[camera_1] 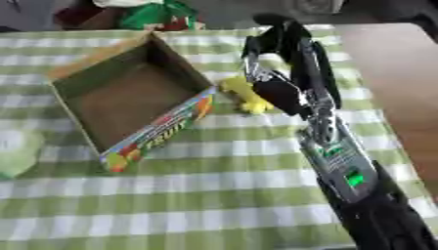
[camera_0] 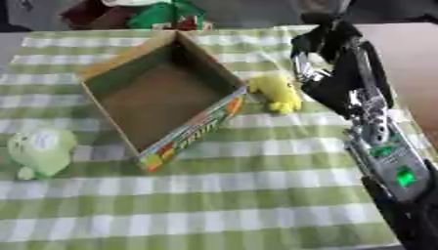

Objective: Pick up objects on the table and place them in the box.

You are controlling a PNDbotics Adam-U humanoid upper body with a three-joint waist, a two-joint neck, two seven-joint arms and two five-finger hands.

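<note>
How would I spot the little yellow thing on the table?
Find the open cardboard box on the green checked cloth. Just off its right corner, beside the robot's right hand, lies the yellow soft toy. The only other toy, pale green, lies left of the box.

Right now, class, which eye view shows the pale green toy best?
The left eye view: the pale green toy sits whole on the checked cloth, left of the box. The right eye view cuts it off at the frame's left edge.

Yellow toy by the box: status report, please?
Right hand raised to the right of the yellow toy, not holding it. Toy on cloth beside the box. Box empty. Green toy waits at left.
</note>
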